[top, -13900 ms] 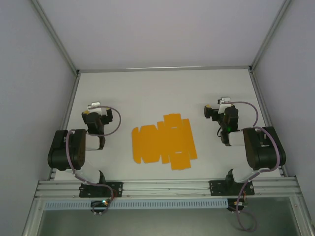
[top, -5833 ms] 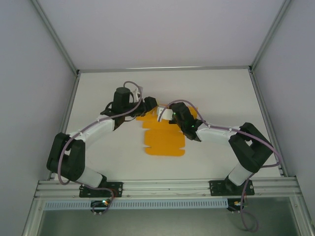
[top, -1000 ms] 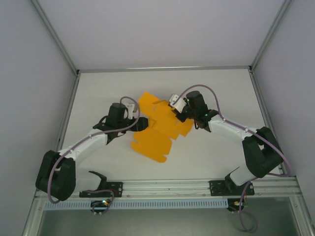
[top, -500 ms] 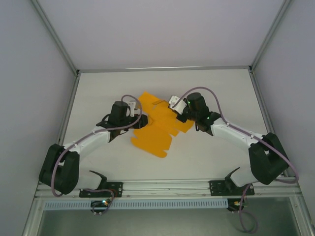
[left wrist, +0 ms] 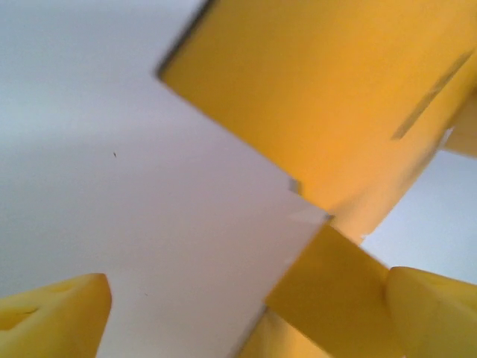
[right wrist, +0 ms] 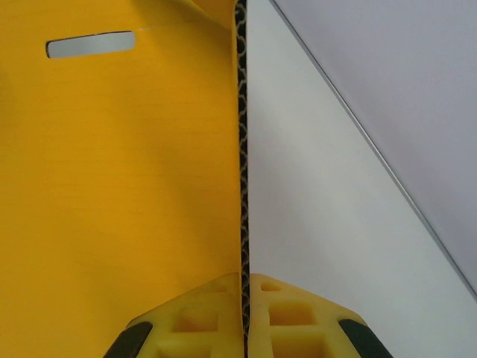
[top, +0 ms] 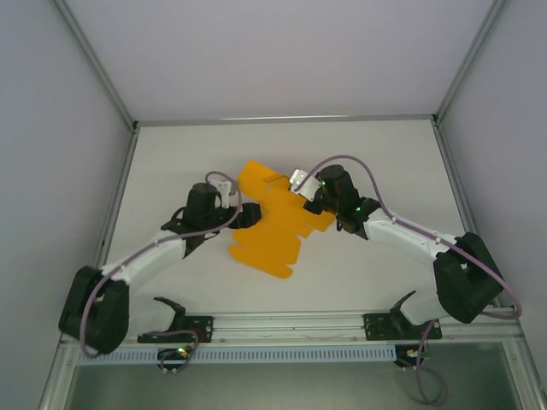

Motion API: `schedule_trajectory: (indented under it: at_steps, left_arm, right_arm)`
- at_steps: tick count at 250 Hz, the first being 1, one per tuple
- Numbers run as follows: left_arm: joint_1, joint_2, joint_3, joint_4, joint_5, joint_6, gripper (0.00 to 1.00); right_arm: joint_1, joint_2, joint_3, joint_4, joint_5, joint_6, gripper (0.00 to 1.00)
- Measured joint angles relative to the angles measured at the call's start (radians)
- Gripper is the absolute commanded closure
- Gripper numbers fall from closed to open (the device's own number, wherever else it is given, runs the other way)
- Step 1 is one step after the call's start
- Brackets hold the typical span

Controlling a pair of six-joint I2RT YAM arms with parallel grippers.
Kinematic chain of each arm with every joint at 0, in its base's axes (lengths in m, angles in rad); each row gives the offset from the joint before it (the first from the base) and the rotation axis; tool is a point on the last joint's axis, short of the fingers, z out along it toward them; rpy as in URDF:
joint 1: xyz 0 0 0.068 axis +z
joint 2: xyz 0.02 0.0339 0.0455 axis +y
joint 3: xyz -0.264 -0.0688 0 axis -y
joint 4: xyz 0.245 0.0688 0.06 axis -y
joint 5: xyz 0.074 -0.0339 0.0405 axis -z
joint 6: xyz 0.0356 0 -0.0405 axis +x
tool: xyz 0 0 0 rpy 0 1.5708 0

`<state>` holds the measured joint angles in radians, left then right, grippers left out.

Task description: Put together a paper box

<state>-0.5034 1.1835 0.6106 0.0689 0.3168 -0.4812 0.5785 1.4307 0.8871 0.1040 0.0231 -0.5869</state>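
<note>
Early folding: right gripper clamps the two-o'clock edge of the paper box; left gripper, gaping at nine o'clock, should grasp a flap next.

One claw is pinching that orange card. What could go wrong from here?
1. The right gripper pinches the paper box only by its thin edge, so the card might slip out or crease.
2. The left gripper is open, so no second grip steadies the sheet; it may swing or sag.
3. A flap sits right by one left finger and could snag.
</note>
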Motion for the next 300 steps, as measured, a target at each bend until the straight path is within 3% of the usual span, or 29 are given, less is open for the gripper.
schedule_trajectory:
  at_steps: [44,84,159,234,300]
  left_arm:
    - [0.000,-0.181,-0.027,-0.035,-0.045,0.069,0.00]
    - [0.000,-0.213,-0.029,-0.054,-0.055,0.126,0.00]
    - [-0.027,-0.055,0.002,-0.091,-0.047,0.201,0.33]
    - [-0.032,-0.030,0.007,-0.023,-0.079,0.218,0.60]
    - [-0.032,0.026,0.007,0.018,-0.051,0.224,0.67]
  right_arm:
    - [-0.007,0.005,0.014,-0.032,-0.061,0.018,1.00]
    - [-0.015,0.014,0.057,-0.080,-0.112,0.034,1.00]
    - [-0.019,0.051,0.151,-0.161,-0.164,0.052,1.00]
    - [-0.020,0.052,0.152,-0.211,-0.197,0.060,1.00]
    - [-0.024,0.052,0.152,-0.222,-0.196,0.060,1.00]
